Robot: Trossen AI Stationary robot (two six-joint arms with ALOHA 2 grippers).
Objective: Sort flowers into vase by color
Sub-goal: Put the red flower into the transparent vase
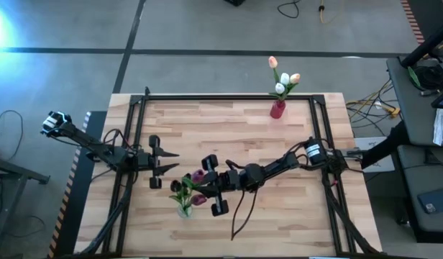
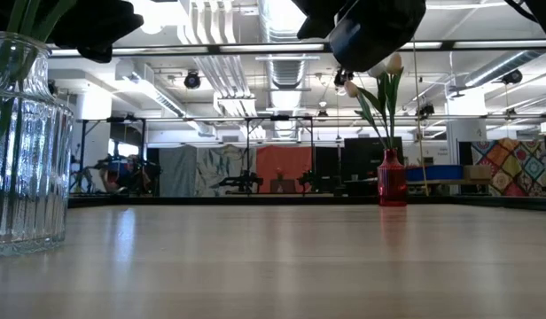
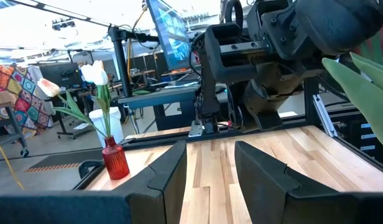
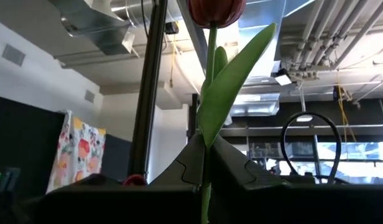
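The right gripper (image 4: 205, 165) pinches a dark maroon tulip's thin green stem (image 4: 207, 193) between closed fingers, above the ribbed clear glass vase (image 1: 184, 208). Next, I think, lower it inside. The left gripper (image 1: 171, 163) waits beside, fingers spread.

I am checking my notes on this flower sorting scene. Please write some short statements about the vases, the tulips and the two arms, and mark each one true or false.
1. The small red vase holds pale white and peach tulips. True.
2. The right gripper is shut on a dark maroon tulip with a green stem. True.
3. The left gripper holds a flower. False: its jaws are open and hold nothing.
4. The ribbed clear glass vase lies on its side. False: it stands upright.
5. The red vase stands beside the clear glass vase. False: it stands apart, at the table's far edge.
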